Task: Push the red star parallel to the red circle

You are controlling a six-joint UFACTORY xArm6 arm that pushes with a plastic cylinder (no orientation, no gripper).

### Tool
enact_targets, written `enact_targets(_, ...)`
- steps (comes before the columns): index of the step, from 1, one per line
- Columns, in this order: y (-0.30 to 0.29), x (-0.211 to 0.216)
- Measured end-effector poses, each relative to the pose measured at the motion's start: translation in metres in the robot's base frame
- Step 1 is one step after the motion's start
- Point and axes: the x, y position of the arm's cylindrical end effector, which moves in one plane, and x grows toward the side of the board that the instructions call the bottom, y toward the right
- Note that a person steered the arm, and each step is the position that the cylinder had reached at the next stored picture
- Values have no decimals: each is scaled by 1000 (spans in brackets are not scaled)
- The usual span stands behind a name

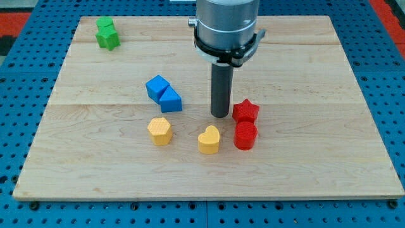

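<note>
The red star (245, 111) lies right of the board's middle. The red circle (245, 135) sits just below it, touching or nearly touching it. My tip (219, 115) stands at the star's left side, very close to it; I cannot tell whether they touch. The arm's grey body (226, 25) hangs over the top middle of the board.
A yellow heart (209, 140) lies below my tip, left of the red circle. A yellow hexagon-like block (160, 131) is further left. Two blue blocks (164, 94) lie together left of my tip. Two green blocks (107, 33) sit at the top left corner of the wooden board (316, 82).
</note>
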Motion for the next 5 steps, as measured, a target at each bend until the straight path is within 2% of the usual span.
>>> enact_targets(2, 90, 14)
enact_targets(3, 97, 40)
enact_targets(5, 120, 18)
